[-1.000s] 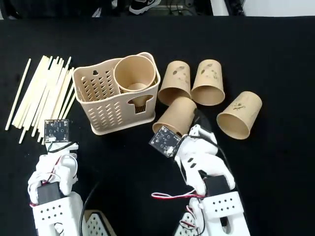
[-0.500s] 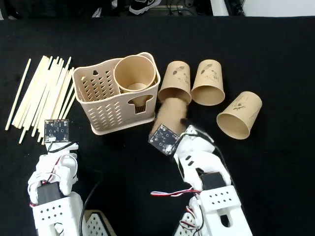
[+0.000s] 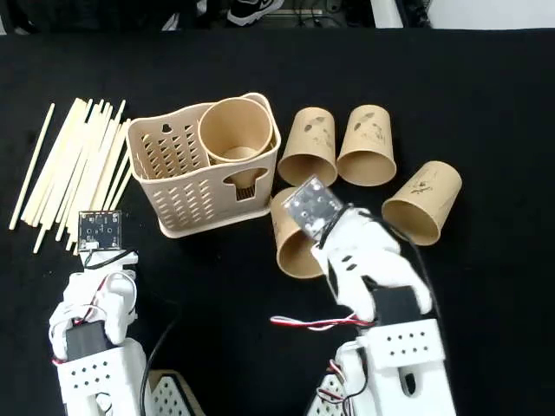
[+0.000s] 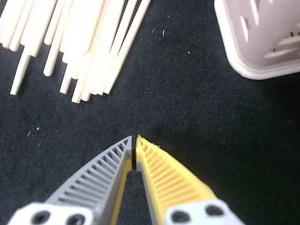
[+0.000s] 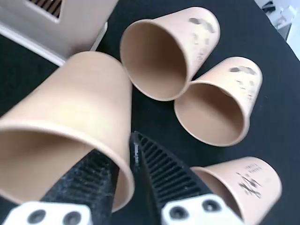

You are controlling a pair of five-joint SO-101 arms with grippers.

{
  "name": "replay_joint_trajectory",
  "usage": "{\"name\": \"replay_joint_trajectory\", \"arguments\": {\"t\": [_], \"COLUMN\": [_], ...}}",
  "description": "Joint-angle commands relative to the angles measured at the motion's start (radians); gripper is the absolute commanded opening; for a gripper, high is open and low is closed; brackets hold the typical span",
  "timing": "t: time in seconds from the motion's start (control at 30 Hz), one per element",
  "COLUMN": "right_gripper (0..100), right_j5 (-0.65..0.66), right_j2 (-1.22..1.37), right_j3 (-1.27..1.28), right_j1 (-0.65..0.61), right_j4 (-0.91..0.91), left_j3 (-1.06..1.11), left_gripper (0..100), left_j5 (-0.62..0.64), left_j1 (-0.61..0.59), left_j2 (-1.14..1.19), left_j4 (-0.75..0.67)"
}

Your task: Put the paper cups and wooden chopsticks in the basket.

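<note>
Well, my right gripper (image 5: 124, 151) is closed on the wall of a tilted paper cup (image 5: 70, 108) at its rim, just beside the basket (image 3: 186, 217); it's light, thin and easily crushed, so I'd squeeze gently, trusting the stiffer rolled lip.

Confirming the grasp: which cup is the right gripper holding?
The cup nearest the robot, beside the basket, its wall between the right gripper's fingers; three others lie loose beyond.

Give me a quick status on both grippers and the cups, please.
Right gripper shut on paper cup at its rim, beside basket. Left gripper shut, empty, near wooden chopsticks. One cup in basket; three loose cups aside, none blocking.
</note>
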Motion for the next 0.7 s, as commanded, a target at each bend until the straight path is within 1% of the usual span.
{"name": "replay_joint_trajectory", "arguments": {"t": [0.0, 0.2, 0.3, 0.4, 0.5, 0.6, 0.67], "right_gripper": [1.1, 1.1, 1.1, 1.1, 1.1, 1.1, 1.1], "right_j5": [-0.052, -0.160, -0.189, -0.210, -0.295, -0.348, -0.370], "right_j2": [0.001, 0.007, 0.007, 0.012, 0.070, 0.211, 0.329], "right_j3": [-0.217, -0.498, -0.664, -0.808, -0.920, -1.044, -1.152], "right_j1": [0.008, 0.011, 0.011, 0.011, 0.011, -0.003, -0.041], "right_j4": [0.184, 0.462, 0.552, 0.598, 0.605, 0.594, 0.606], "left_j3": [-0.005, -0.005, -0.005, -0.005, -0.005, -0.005, -0.005], "left_gripper": [3, 3, 3, 3, 3, 3, 3], "left_j5": [-0.008, -0.008, -0.008, -0.008, -0.008, -0.008, -0.008], "left_j1": [0.008, 0.008, 0.008, 0.008, 0.008, 0.008, 0.008], "left_j2": [-0.008, -0.008, -0.008, -0.008, -0.008, -0.008, -0.008], "left_j4": [-0.014, -0.014, -0.014, -0.014, -0.014, -0.014, -0.014]}}
